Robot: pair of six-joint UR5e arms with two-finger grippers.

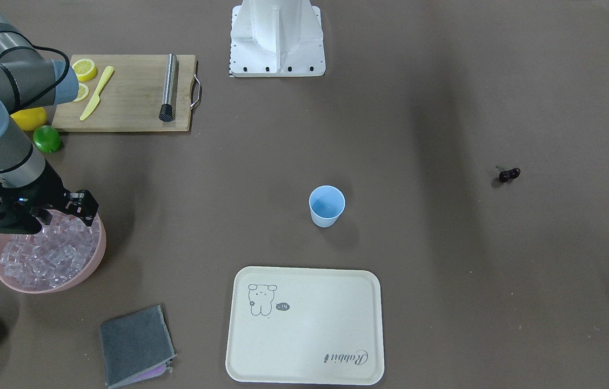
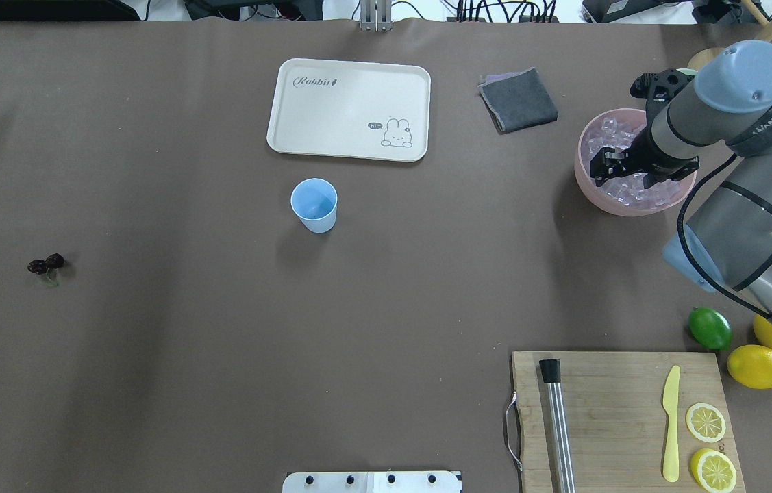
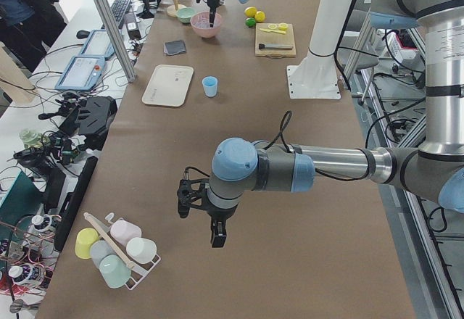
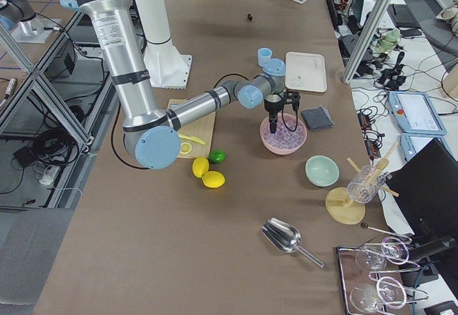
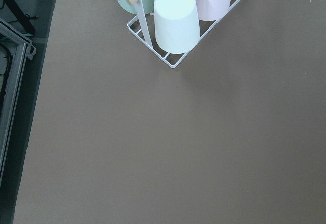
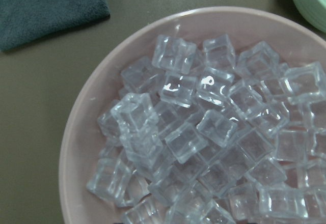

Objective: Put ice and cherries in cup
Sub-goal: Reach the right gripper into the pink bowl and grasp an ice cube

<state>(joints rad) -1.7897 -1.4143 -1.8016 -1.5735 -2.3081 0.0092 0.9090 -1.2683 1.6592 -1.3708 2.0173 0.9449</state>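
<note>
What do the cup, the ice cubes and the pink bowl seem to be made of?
Cup: probably plastic. It is light blue and matte, with a thin, smooth wall.
Ice: clear, glassy cubes with sharp highlights. Whether real ice or acrylic, I cannot tell.
Bowl: likely plastic or melamine. It is pink and smooth, with a dull sheen.

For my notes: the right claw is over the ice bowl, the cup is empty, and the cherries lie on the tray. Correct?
No. The overhead view shows the cherries on the bare table, far from the tray. The right claw is over the ice bowl, and the cup is empty.
</note>
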